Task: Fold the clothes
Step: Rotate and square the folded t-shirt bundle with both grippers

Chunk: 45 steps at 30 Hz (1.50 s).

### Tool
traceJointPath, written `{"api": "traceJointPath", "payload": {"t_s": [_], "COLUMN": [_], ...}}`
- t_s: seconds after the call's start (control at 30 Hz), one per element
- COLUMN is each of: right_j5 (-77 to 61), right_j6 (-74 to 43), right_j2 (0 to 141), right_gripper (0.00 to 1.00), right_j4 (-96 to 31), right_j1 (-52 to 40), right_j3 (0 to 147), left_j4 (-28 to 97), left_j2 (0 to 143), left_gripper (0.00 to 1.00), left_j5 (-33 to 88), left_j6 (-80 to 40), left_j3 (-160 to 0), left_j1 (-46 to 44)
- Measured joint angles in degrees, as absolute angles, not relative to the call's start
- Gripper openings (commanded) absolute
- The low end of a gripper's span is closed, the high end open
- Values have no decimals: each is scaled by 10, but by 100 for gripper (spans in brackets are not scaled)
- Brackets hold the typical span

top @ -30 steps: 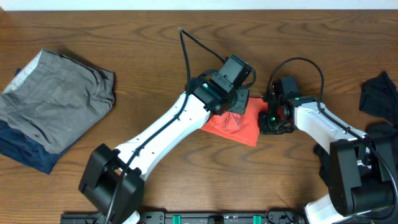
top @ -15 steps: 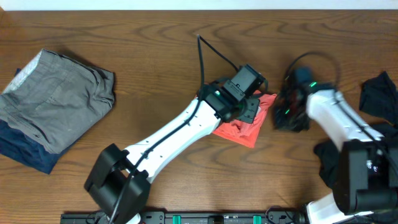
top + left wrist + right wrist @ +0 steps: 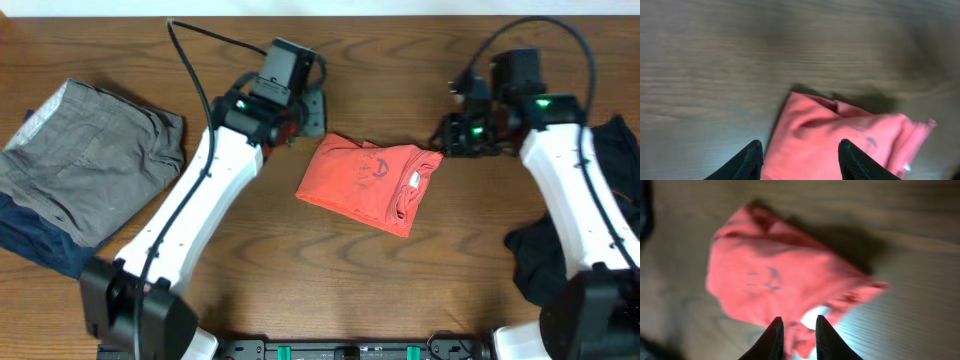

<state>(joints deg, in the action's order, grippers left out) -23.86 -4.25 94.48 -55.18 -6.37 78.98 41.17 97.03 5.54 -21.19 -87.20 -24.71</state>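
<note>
Far to the left of the coral-red T-shirt (image 3: 362, 185), a pair of grey trousers (image 3: 95, 160) lies crumpled on the wooden surface (image 3: 250, 270), resting on a navy garment (image 3: 40, 245) that shows below its lower edge. Closer to the T-shirt, just off its upper left corner and clear of the cloth, hangs the left pincer (image 3: 312, 110). In the left wrist view its two dark fingers (image 3: 752, 160) stand well apart with nothing between them, and the T-shirt's near corner shows on the wood through the gap. The T-shirt itself lies near the middle of the surface, folded into a compact, slightly skewed rectangle. Dark lettering (image 3: 375, 165) shows on its top face, and a small white label (image 3: 412, 180) sits near its bunched right edge. At the T-shirt's upper right corner is the right pincer (image 3: 447, 137). In the right wrist view its fingers (image 3: 774, 337) stand only slightly apart, a narrow gap between them. They grip nothing, and the whole T-shirt is seen blurred below. Well to the right of the T-shirt, dark garments (image 3: 610, 150) lie heaped at the surface's edge, partly hidden behind the right arm.
</note>
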Motion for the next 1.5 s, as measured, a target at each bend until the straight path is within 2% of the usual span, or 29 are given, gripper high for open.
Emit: {"api": "traceJointPath", "payload": {"t_s": [0.27, 0.63, 0.8, 1.1, 1.27, 1.43, 1.5], "right_j5": [-275, -221, -176, -58, 0, 17, -22], "right_j6": [-36, -45, -54, -65, -61, -60, -60], "right_j2": [1025, 1057, 1057, 1050, 1050, 1049, 1042], "right_gripper": [18, 20, 26, 39, 44, 44, 43], "right_j4": [-551, -534, -492, -386, -388, -467, -485], "right_j1": [-142, -157, -157, -146, -119, -106, -106], "right_j3": [754, 643, 624, 622, 639, 695, 718], "left_j4": [413, 406, 430, 642, 652, 547, 486], "left_j2": [1075, 1201, 1214, 1214, 1208, 1145, 1107], "left_gripper": [50, 50, 50, 50, 51, 70, 70], "left_j5": [88, 102, 104, 126, 145, 138, 127], "left_j6": [-212, -212, -212, -252, -289, -300, -298], "left_j3": [-871, -871, -872, -874, -873, -870, -871], "left_j1": [-252, -273, -272, -273, -272, -263, -260]}}
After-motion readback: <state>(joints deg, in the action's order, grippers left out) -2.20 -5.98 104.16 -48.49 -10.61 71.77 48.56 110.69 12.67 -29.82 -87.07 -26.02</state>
